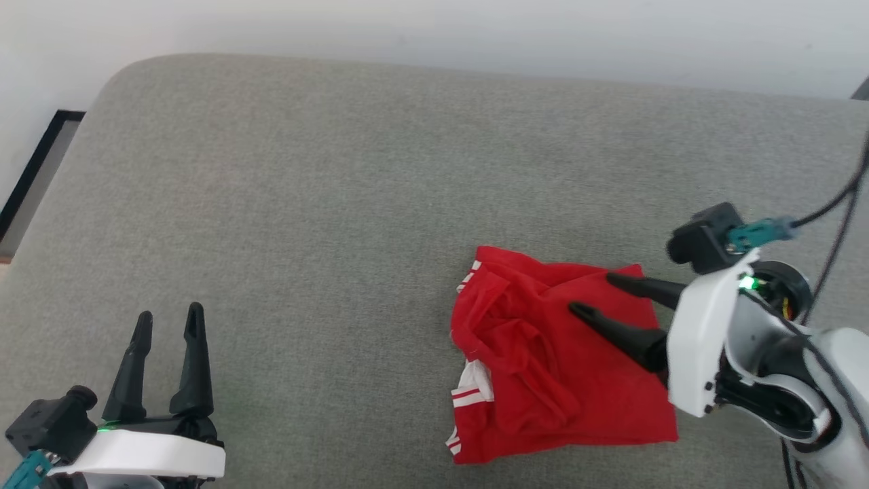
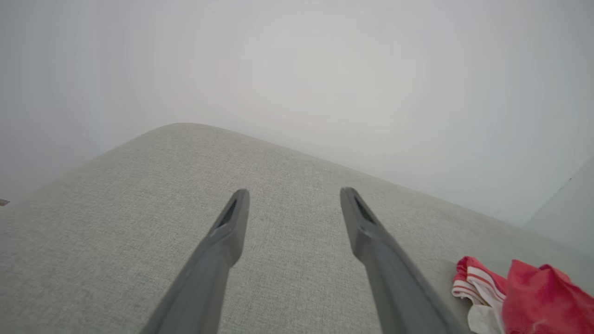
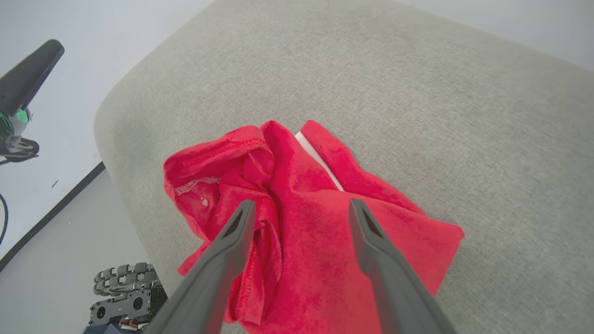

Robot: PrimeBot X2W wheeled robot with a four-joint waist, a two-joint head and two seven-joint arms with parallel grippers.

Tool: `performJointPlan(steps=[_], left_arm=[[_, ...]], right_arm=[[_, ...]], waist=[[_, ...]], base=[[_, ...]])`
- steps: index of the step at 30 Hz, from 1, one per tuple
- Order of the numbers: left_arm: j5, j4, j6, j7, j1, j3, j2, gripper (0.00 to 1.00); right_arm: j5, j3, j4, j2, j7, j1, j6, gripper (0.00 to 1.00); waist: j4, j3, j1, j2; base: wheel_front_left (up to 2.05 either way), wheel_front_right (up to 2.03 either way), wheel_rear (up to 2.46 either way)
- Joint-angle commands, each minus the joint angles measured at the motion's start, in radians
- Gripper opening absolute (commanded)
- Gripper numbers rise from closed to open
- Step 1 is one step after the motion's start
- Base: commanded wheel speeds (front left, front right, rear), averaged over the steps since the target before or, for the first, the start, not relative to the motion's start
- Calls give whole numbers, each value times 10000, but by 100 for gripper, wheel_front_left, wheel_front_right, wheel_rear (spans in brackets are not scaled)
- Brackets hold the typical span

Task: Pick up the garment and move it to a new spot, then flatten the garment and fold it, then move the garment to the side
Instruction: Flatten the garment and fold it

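Garment (image 1: pixel 557 360): lying crumpled on the grey cushion (image 1: pixel 326 190), spreading beneath and ahead of the right fingers.
Right gripper (image 1: pixel 592 293): fingers standing wide apart, gripping nothing, pointing over the red fabric.
Left gripper (image 1: pixel 170 314): fingers spreading wide, holding nothing, with the garment lying well off to their right.

garment (image 1: pixel 543 367): bunched up, we can't tell front from back; folds hide most of the sleeves; cut by the bottom-right corner in left wrist view, bottom edge in right wrist view
right gripper (image 1: pixel 592 293): fingers cover some red cloth; we can't tell if the tips touch it
left gripper (image 1: pixel 170 312): wrist cut by head view's bottom edge
dark frame (image 1: pixel 35 165): cut by left edge, we can't identify it
wheeled part (image 3: pixel 123 297): cut by bottom edge
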Motion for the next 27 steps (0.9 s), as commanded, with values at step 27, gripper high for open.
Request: performJointPlan(steps=[27], left_arm=[[880,-176,-33,-50,584,702,196,100]], right_arm=[[-1951,-2568,1382,324,-6121,2346,0,100]], waist=[[-1719,-632,0,-1]], base=[[0,0,0]])
